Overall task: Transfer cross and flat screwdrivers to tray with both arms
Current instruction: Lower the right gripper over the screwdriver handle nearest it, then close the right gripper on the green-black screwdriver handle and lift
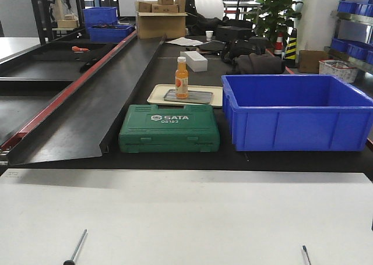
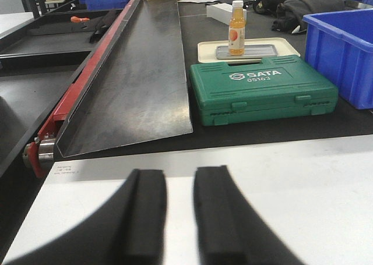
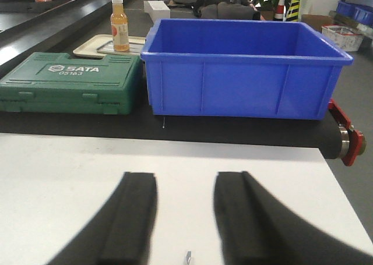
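Both jaws open, empty. R gripper [image 3: 187, 218] has R driver [image 1: 305, 254] shaft tip centred in its gap at frame bottom, shaft fore-aft, so the grab point is back toward the base. L gripper [image 2: 182, 218] sees only bare table [image 2: 291, 177], tho L driver [image 1: 76, 246] lies table-left, similar axis. Handles cut off, can't tell cross vs flat; tray in every view.

Parted tool [image 2: 179, 218] over white table [image 2: 303, 183]
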Motion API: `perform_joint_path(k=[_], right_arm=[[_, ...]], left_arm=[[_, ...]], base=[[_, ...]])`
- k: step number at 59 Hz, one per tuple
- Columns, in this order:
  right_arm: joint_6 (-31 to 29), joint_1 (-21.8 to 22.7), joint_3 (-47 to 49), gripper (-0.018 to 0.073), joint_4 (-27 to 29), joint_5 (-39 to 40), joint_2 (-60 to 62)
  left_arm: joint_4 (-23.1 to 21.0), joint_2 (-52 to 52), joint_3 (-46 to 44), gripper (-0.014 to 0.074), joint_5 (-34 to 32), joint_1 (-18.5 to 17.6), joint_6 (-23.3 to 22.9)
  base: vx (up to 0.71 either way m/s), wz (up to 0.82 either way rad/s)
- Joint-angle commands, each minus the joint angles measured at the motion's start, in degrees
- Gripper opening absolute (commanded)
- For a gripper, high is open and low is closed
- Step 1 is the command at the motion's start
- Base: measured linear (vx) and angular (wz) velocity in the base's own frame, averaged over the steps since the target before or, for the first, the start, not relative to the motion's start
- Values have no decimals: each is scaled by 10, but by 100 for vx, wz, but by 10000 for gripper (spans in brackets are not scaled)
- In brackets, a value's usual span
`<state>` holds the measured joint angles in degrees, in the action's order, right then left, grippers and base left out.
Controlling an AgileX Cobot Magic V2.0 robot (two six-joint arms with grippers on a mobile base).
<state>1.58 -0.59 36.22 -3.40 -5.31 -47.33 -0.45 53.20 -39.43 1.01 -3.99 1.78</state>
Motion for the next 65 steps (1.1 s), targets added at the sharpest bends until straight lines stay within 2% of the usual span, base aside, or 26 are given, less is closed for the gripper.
perform_joint_path(k=[1,3,7,13,18,23,27,34,46,65], right_arm=[[10,1,21,564,6,40,3],[17,1,21,636,17,46,3],[30,1,21,724,41,53,3],[36,1,33,729,63,14,-1],[18,1,77,720,58,-76,-33],[9,1,152,693,58,-230,-102],[9,1,205,670,58,-323,-165],[5,1,266,617,57,-420,-273],[-7,1,284,531,64,-437,-427],[-23,1,284,519,78,-398,-558]], left_arm=[[-4,-4,-23,427,-45,-1,-6],[-4,-4,-23,459,-45,-1,-6],[-4,-4,-23,506,-44,-1,-6],[-4,-4,-23,527,-36,-1,-6],[-4,-4,-23,524,-28,-1,-6],[-4,-4,-23,524,-21,-1,-6],[-4,-4,-23,524,-16,-1,-6],[-4,-4,-23,524,-7,-1,-6],[-4,-4,-23,524,2,-1,-6],[-4,-4,-23,524,3,-1,-6]], base=[[0,0],[0,0],[0,0],[0,0],[0,0],[0,0],[0,0],[0,0],[0,0],[0,0]])
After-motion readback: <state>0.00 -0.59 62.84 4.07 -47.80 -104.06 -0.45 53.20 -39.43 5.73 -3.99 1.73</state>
